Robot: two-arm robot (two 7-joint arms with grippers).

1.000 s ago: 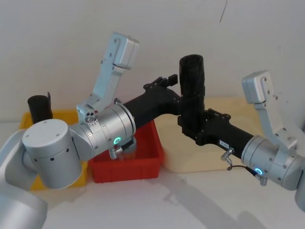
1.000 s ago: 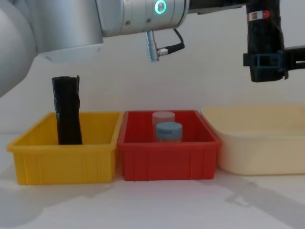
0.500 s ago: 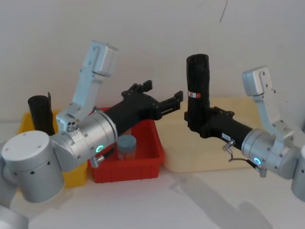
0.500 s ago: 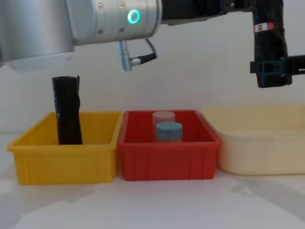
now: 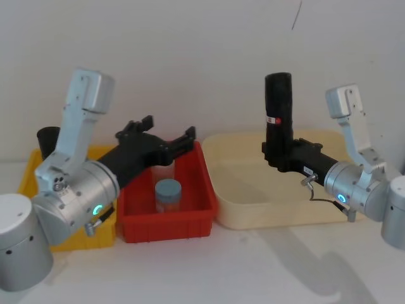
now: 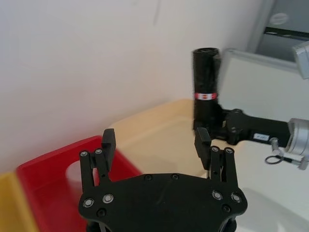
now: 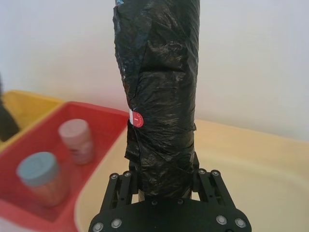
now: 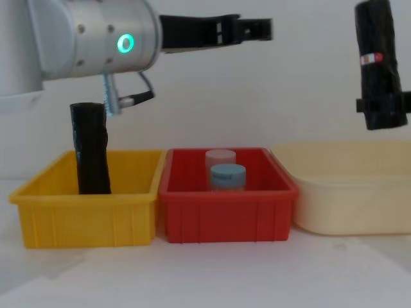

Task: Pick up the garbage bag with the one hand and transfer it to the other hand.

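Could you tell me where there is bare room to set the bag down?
Bare: the cream tray's floor below the right gripper holding the garbage bag, and the table before the bins. Crowded: the red bin, two jars, under the open left gripper; the yellow bin, a black roll.

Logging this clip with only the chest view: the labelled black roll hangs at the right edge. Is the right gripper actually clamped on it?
Observer: Yes. The right wrist view shows the right gripper shut on the lower end of the upright garbage bag, a finger on each side.
Operator: Is the left gripper holding anything?
Observer: No. Its own wrist view shows the left gripper open and empty, with a clear gap between it and the bag.
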